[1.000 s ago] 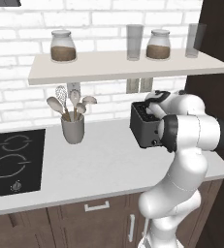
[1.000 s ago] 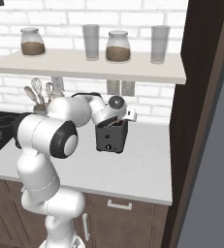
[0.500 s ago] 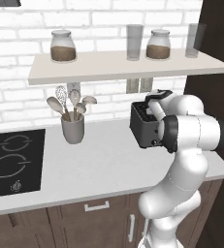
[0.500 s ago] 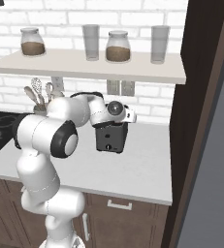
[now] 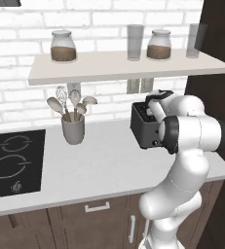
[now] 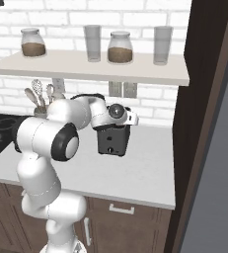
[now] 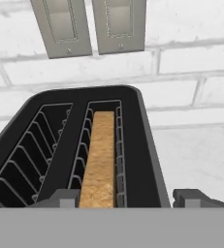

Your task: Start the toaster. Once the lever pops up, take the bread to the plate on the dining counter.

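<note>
white brick runs behind the pale desk point(image 5: 99, 165), and you've got a shelf point(image 5: 128, 65) above it carrying two jars and two glasses. look right on the desk: the toaster point(image 5: 144, 127) sits near the wall, below two grey wall plates point(image 7: 89, 26), close to the dark wood panel on the right. your end effector point(image 7: 128, 197) hangs right over the toaster's near end, looking down into the slots. its two dark fingertips point(image 7: 191, 197) sit wide apart at the bottom of the hand view, one either side of the right slot, gripping nothing. the bread point(image 7: 99, 160) stands on edge inside that right slot, golden-brown, its top edge about level with the slot rim; the left slot shows just wire guides. from the right base view you see the toaster's narrow front face with its small pale control point(image 6: 111, 147) low down, and the hand sits just above the toaster's top. further left on the desk, well apart from the toaster, a grey utensil cup point(image 5: 73, 130) holds spoons and a whisk, and the black hob point(image 5: 11, 163) lies at the far left edge.
</note>
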Motion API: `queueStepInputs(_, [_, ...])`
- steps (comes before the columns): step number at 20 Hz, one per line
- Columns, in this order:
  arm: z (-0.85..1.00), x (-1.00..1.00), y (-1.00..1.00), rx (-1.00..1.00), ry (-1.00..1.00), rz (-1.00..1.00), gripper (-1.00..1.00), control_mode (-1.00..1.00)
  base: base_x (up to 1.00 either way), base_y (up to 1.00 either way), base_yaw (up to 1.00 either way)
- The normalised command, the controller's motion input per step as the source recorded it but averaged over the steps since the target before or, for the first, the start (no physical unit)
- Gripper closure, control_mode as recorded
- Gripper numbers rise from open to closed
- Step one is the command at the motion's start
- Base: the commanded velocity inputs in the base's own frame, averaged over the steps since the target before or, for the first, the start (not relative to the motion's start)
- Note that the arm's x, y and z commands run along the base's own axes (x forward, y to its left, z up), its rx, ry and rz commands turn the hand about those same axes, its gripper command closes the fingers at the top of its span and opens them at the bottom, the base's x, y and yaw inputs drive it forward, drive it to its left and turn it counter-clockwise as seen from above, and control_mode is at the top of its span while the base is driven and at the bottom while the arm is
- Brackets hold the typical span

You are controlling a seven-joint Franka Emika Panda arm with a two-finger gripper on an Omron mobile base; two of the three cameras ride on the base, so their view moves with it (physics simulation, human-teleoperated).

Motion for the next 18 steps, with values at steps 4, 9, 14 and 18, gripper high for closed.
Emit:
queueStepInputs(4, [0.54, 0.00, 0.00, -0.04, 0.01, 0.00, 1.00, -1.00, 0.00, 0.00, 0.00])
queueStepInputs(9, [0.64, 0.00, 0.00, -0.03, 0.01, 0.00, 1.00, -1.00, 0.00, 0.00, 0.00])
queueStepInputs(14, [0.83, 0.00, 0.00, 0.00, 0.00, 0.00, 1.00, -1.00, 0.00, 0.00, 0.00])
queueStepInputs(18, [0.91, 0.00, 0.00, 0.00, 0.00, 0.00, 1.00, -1.00, 0.00, 0.00, 0.00])
